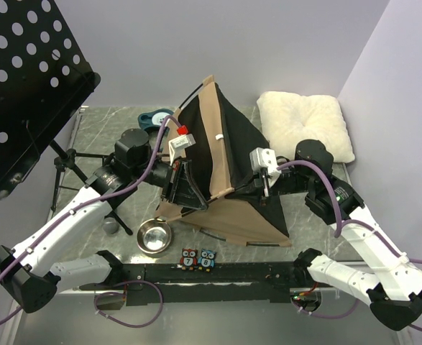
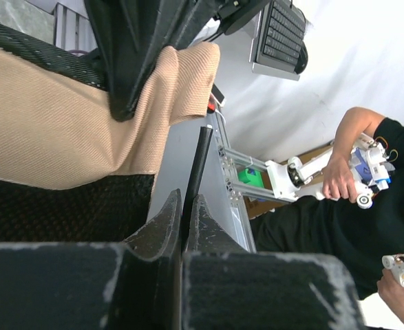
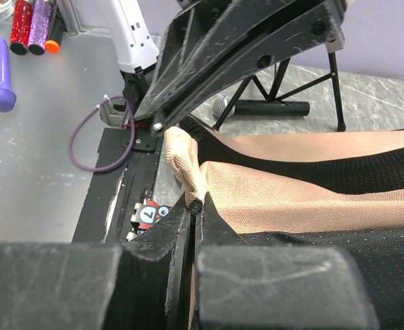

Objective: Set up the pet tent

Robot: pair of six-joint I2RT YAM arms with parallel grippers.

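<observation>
Left gripper [image 1: 184, 185]: at the tent's left side. In its wrist view the fingers [image 2: 157, 227] are pressed together on a thin black pole [image 2: 200, 157] that runs straight up out of the pinch.

Right gripper [image 1: 245, 188]: reaching in from the right, high above the table. Its wrist view shows the fingers [image 3: 162, 237] squeezed on the tan hem, with a small round pole end caught at the tips.

Table [image 1: 106, 121]: grey marbled top, with both arms bolted along the near edge.

Tent [image 1: 234, 135]: mid-table between the two grippers and half raised. Its peak points to the far side, a black panel faces right, and tan cloth lies spread flat toward the near edge. From the left wrist the tan weave [image 2: 50, 130] hangs beside the pinched pole. From the right wrist it lies in folds [image 3: 312, 199] over black mesh.

Panel [image 1: 24, 86]: a black perforated sheet on a tripod, looming over the table's left side, apart from the tent.

Cushion [image 1: 305, 122]: white and fluffy, in the far right corner, near the tent but not touching it.

Bowl stand [image 1: 155, 115]: blue, partly hidden behind the left arm, at the tent's far left.

Bowl [image 1: 154, 236]: shiny steel, just left of the tan flap's near corner.

Owls [image 1: 198, 259]: two small figures side by side on the near rail, in front of the tent.
</observation>
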